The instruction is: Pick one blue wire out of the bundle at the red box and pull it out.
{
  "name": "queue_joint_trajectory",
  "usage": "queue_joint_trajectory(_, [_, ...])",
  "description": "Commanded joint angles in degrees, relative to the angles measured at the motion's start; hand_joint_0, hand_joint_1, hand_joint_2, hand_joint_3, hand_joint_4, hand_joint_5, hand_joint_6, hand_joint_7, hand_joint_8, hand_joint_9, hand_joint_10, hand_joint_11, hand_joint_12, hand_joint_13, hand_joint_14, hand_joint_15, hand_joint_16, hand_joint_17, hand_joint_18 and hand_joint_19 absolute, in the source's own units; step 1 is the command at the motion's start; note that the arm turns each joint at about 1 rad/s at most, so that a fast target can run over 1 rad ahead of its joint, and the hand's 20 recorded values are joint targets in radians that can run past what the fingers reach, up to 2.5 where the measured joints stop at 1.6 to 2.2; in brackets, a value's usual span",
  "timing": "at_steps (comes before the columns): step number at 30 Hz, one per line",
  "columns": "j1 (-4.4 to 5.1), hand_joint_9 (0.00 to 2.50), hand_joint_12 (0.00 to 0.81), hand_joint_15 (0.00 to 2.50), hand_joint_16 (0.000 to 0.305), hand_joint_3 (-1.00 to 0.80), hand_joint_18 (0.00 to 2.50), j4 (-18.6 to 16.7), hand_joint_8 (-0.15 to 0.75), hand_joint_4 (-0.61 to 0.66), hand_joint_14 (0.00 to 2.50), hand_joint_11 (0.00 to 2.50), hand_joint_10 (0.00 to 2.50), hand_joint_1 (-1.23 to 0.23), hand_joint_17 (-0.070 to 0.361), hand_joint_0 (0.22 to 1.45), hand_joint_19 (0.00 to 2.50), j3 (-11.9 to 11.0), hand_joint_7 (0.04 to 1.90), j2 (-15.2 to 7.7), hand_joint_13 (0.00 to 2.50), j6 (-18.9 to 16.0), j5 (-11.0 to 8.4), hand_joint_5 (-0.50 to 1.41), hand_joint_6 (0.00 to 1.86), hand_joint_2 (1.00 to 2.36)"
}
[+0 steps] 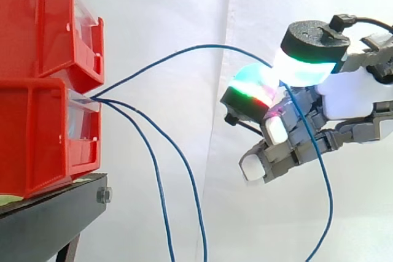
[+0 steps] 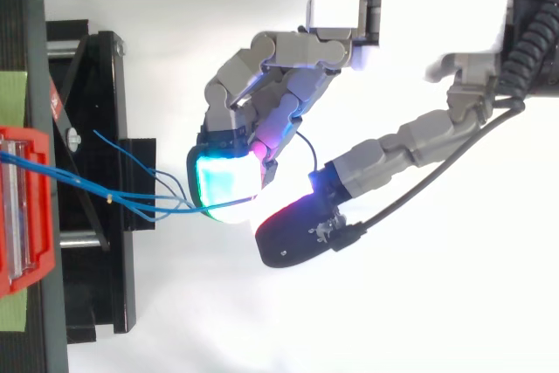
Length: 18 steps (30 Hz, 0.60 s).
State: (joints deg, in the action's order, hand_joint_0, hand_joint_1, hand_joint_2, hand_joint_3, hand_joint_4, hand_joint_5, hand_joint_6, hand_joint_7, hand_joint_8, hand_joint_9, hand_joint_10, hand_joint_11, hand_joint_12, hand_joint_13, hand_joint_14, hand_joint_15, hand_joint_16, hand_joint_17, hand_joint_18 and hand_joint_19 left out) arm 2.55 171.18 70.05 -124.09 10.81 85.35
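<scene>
While curled, clamps thin, smooth blue wire between rounded glowing fingertips of hand, apart from blocky red box.

Black stand at lower left, with a hex bolt on its front corner. White curtain behind. Green tape on the stand's frame.

End of blue wire off-frame

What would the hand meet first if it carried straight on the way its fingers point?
Probably the loose blue wires hanging before the lower red bin, then the bin itself; depth is unclear.
</scene>
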Motion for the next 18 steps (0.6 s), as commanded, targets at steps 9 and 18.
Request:
queue_joint_trajectory(9, [0.0, 0.85, 0.434, 0.37, 0.077, -0.02, 0.18, -0.05, 0.256, -0.05, 0.01, 0.31, 0.01, -0.9, 0.174, 0.58, 0.28, 0.0, 0.96, -0.01, 0.52, 0.0, -0.01, -0.02, 0.85, 1.01])
queue_joint_trajectory(18, [0.0, 0.86, 0.432, 0.37, 0.078, -0.02, 0.2, -0.05, 0.254, -0.06, 0.01, 0.32, 0.01, -0.9, 0.175, 0.58, 0.28, 0.0, 0.97, -0.01, 0.54, 0.0, -0.01, -0.02, 0.84, 1.0])
